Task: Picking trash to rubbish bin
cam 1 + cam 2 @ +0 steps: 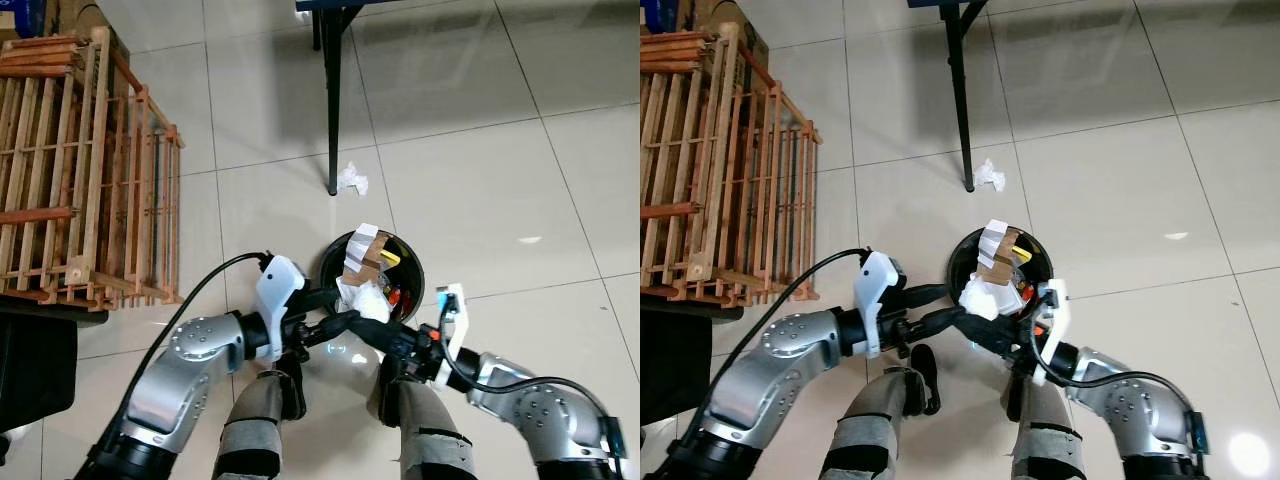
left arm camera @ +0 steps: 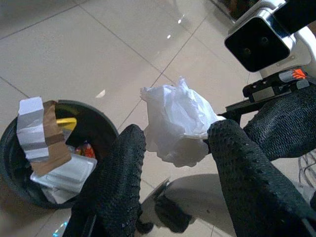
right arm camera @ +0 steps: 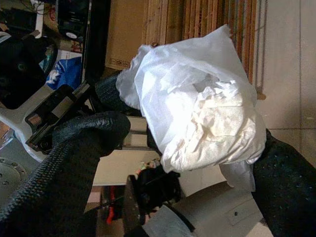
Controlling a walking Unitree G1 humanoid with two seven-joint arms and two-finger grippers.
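I saw both claws meeting just beside the rim of the black rubbish bin on the tiled floor, the left claw open and the right claw holding a crumpled white tissue. The bin held cardboard and other trash. Another white paper ball lay on the floor by a black table leg, beyond the bin.

Two silver arms with black cables, white wrist housings, black textured fingers and grey-wrapped legs.
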